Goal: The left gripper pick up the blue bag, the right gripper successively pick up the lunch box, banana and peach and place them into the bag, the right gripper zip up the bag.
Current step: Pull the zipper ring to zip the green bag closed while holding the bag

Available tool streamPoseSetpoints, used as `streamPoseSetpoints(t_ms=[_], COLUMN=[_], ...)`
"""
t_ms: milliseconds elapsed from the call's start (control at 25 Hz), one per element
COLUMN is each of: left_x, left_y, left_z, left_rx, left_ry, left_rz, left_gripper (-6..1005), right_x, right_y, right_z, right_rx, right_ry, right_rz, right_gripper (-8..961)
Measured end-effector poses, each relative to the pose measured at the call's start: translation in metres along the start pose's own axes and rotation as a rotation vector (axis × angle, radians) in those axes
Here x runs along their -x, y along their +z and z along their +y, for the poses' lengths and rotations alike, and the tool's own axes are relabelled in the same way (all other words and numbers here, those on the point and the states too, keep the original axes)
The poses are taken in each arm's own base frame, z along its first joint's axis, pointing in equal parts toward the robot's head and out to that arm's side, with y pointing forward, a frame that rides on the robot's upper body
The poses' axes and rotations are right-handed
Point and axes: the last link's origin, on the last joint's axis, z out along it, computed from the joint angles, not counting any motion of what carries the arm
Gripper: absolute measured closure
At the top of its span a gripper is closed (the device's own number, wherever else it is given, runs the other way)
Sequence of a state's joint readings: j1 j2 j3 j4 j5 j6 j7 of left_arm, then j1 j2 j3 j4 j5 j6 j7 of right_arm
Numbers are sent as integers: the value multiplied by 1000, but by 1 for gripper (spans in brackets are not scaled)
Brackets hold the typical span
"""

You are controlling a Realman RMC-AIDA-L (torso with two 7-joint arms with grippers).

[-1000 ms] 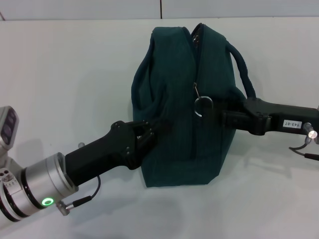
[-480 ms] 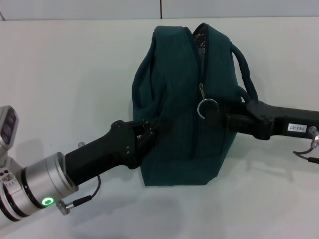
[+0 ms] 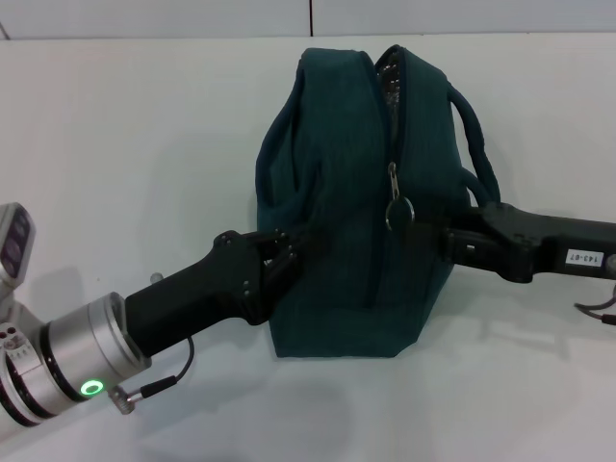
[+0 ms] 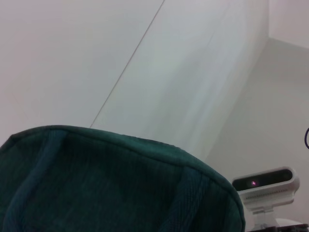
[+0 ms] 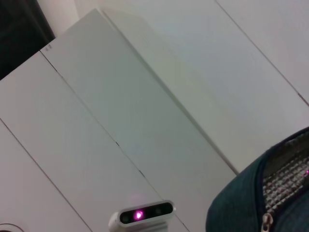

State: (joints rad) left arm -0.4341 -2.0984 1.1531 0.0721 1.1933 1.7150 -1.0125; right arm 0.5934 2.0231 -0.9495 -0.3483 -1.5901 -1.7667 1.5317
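The left gripper (image 3: 286, 252) is stretched low from the robot's left, its jaws clamped on the side fabric of the blue bag (image 3: 356, 202), which is stood upright on the white bench (image 3: 135, 144). The right gripper (image 3: 433, 231) is reached in level from the right, pressed against the bag beside the ring zipper pull (image 3: 398, 212); whether its jaws are apart cannot be told. The zipper is left partly undone near the top, where silver foil lining (image 5: 285, 169) is exposed. Pale wall panels (image 5: 145, 96) are seen behind.
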Motion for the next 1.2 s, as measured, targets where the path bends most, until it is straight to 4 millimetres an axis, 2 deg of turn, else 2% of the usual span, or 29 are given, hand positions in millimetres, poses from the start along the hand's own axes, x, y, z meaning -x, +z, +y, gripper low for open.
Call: streamPoseSetpoints(t_ms=[1200], left_x=[-1], left_y=[0], left_z=[-1], left_rx=[-5], left_ry=[3], left_rz=[1], left_gripper=[950], right_x=[-4], right_y=[-12], right_z=[8], right_rx=[23], right_ry=[-26], right_rz=[-30], right_gripper=[789])
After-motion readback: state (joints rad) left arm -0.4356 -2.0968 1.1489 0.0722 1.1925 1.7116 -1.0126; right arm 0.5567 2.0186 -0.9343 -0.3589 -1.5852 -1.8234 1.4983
